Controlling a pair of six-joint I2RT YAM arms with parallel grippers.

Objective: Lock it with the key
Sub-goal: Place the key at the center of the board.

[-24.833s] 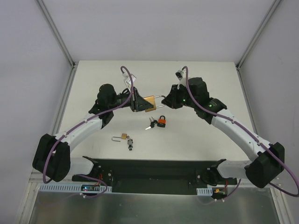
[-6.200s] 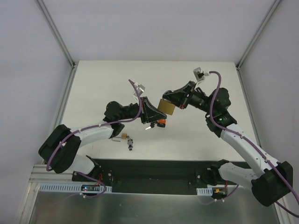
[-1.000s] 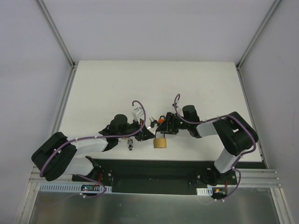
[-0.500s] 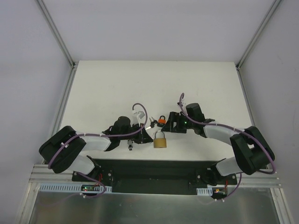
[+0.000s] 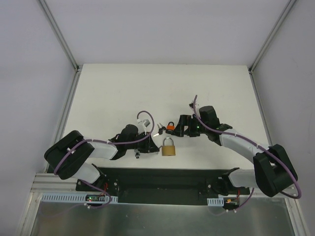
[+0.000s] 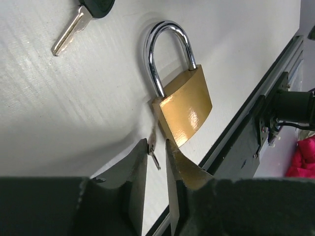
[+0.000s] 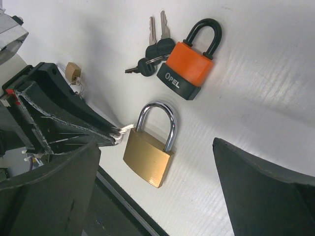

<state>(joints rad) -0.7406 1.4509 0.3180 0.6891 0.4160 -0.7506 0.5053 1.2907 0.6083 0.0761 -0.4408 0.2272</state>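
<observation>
A brass padlock lies flat near the table's front edge, its steel shackle down in the body. A small silver key lies by the body's side edge, between the fingers of my left gripper. It leans on one finger with a gap to the other, so that gripper is slightly open. In the top view my left gripper is just left of the padlock. My right gripper hovers above the padlock, open wide and empty, and my right gripper is back from it in the top view.
An orange and black padlock with black-headed keys lies just behind the brass one. A small brass padlock sits by the left arm. The table's black front rail runs close beside the brass padlock.
My right gripper let go of the brass padlock, drew back up and right, and opened wide. The padlock now lies flat. My left gripper's fingers have parted slightly around the key.
</observation>
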